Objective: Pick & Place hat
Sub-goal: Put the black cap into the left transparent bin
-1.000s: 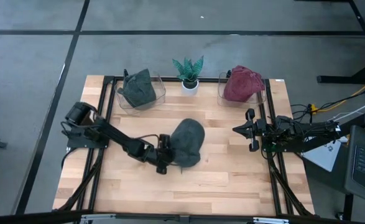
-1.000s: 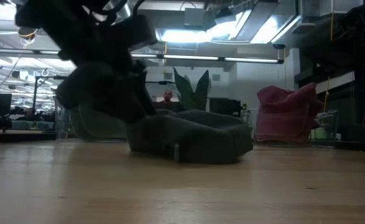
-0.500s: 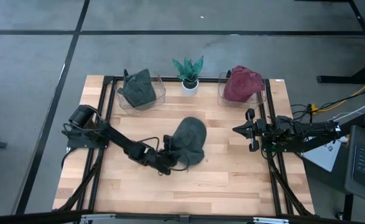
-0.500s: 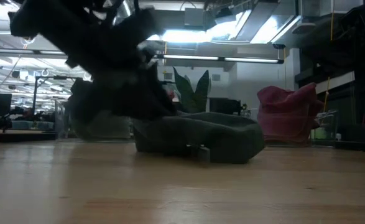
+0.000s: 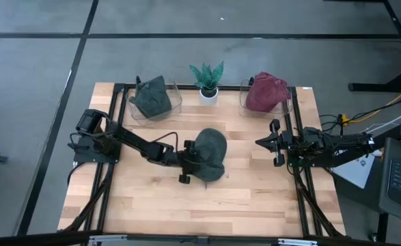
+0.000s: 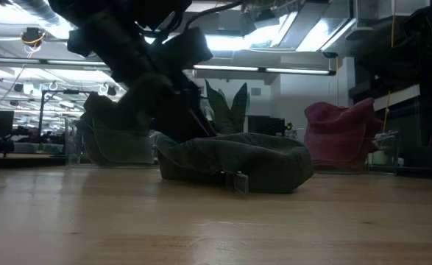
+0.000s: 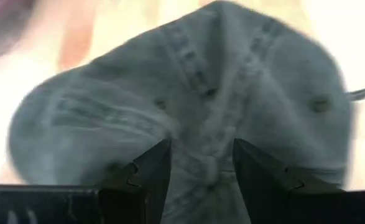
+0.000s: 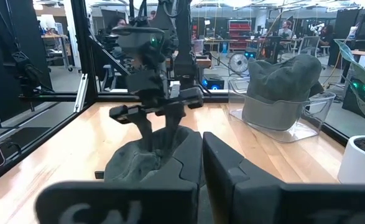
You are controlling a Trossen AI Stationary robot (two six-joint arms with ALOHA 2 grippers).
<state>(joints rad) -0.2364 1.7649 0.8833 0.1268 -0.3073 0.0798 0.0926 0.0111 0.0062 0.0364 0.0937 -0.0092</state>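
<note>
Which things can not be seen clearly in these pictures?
- Left tool grip: in the high view the arm covers it; the left wrist view shows fingers open over the grey hat, contact unclear.
- Hat's far side: hidden by its own rim in the low view.
- Left bin and right bin insides: filled by the green hat and red hat.

In the high view, a hat (image 5: 210,154) lies on the table (image 5: 255,198) at the frame's centre. The left gripper (image 5: 188,164) sits at the hat's left edge, the right gripper (image 5: 274,143) well to its right. Along the table's upper edge stand a bin (image 5: 175,101) holding a hat (image 5: 152,97) at left, a potted plant (image 5: 208,80) in the middle, and a second bin (image 5: 243,104) holding another hat (image 5: 266,92) at right.
</note>
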